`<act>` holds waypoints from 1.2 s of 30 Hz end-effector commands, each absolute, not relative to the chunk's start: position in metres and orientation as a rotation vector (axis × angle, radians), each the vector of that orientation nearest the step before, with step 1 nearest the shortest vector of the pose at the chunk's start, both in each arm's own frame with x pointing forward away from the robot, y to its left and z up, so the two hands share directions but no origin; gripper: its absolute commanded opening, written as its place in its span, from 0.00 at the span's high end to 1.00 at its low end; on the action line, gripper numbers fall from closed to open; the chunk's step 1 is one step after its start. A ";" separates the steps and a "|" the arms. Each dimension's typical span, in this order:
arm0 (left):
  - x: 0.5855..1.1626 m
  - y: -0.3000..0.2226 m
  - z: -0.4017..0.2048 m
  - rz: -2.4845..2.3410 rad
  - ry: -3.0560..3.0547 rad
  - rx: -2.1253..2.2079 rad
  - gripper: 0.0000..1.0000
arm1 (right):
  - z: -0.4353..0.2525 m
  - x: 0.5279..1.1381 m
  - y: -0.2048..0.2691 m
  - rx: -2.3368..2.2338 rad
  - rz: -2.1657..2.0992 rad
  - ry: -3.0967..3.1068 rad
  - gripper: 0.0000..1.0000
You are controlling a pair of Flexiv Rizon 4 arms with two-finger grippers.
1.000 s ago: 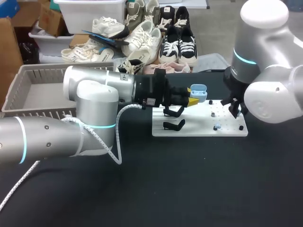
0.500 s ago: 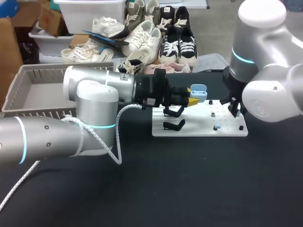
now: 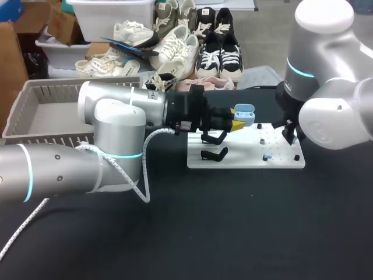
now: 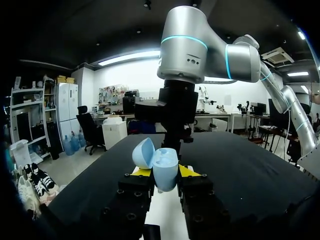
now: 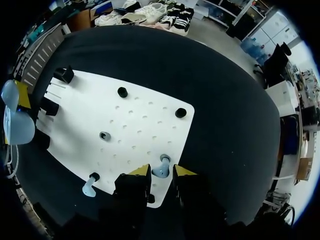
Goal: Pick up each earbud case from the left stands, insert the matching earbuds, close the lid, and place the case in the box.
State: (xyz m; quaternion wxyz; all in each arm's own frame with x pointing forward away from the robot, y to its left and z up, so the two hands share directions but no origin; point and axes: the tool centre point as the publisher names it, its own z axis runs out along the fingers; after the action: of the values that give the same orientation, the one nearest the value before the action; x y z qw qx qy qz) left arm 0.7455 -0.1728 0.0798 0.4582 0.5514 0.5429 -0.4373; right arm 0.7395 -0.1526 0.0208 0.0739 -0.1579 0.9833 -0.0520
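My left gripper (image 4: 165, 172) is shut on a light blue earbud case (image 4: 165, 165) with its lid (image 4: 144, 152) open, and holds it above the far side of the white board (image 3: 233, 162). The same case (image 3: 243, 114) shows in the head view beside two black stands (image 3: 213, 146). Over the board's right part my right gripper (image 5: 161, 171) has its yellow tips tight on both sides of a light blue earbud (image 5: 161, 166). A second earbud (image 5: 89, 186) sits on a peg near the board's edge (image 5: 75, 155).
A grey slatted box (image 3: 35, 111) stands at the table's far left. Small black pegs (image 5: 122, 92) rise from the board between the stands (image 5: 62, 75) and my right gripper. Black table (image 3: 233, 221) surrounds the board.
My right arm has stayed over the board's right end. The left arm and the open case have not moved.
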 end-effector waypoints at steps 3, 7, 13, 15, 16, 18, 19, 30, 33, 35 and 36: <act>0.745 -0.173 0.080 -1.074 1.338 1.356 1.00 | 0.020 0.740 -0.152 -0.467 -0.161 2.949 0.77; 0.745 -0.173 0.080 -1.074 1.338 1.356 1.00 | 0.020 0.741 -0.152 -0.466 -0.162 2.950 0.91; 0.745 -0.173 0.080 -1.074 1.338 1.356 1.00 | 0.020 0.741 -0.153 -0.462 -0.162 2.952 1.00; 0.745 -0.173 0.080 -1.074 1.338 1.356 1.00 | 0.020 0.741 -0.153 -0.461 -0.163 2.953 1.00; 0.745 -0.173 0.080 -1.074 1.338 1.356 1.00 | 0.020 0.741 -0.153 -0.460 -0.163 2.952 1.00; 0.745 -0.173 0.080 -1.074 1.338 1.356 1.00 | 0.024 0.739 -0.153 -0.456 -0.161 2.950 1.00; 0.745 -0.173 0.080 -1.074 1.338 1.356 1.00 | 0.027 0.738 -0.154 -0.448 -0.158 2.945 1.00; 0.745 -0.173 0.080 -1.074 1.338 1.356 1.00 | 0.053 0.720 -0.156 -0.412 -0.144 2.907 1.00; 0.745 -0.173 0.080 -1.074 1.338 1.356 1.00 | 0.058 0.713 -0.154 -0.429 -0.101 2.900 1.00; 0.745 -0.173 0.080 -1.074 1.338 1.356 1.00 | 0.060 0.711 -0.154 -0.442 -0.083 2.897 1.00; 0.745 -0.173 0.080 -1.074 1.338 1.356 1.00 | 0.060 0.711 -0.154 -0.442 -0.083 2.897 1.00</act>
State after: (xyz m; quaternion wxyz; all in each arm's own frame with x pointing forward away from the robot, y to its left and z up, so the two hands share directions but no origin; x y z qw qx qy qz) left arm 0.7455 -0.1728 0.0798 0.4582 0.5514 0.5429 -0.4373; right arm 0.7198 -0.1479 0.0567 0.0903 -0.1499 0.9841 -0.0311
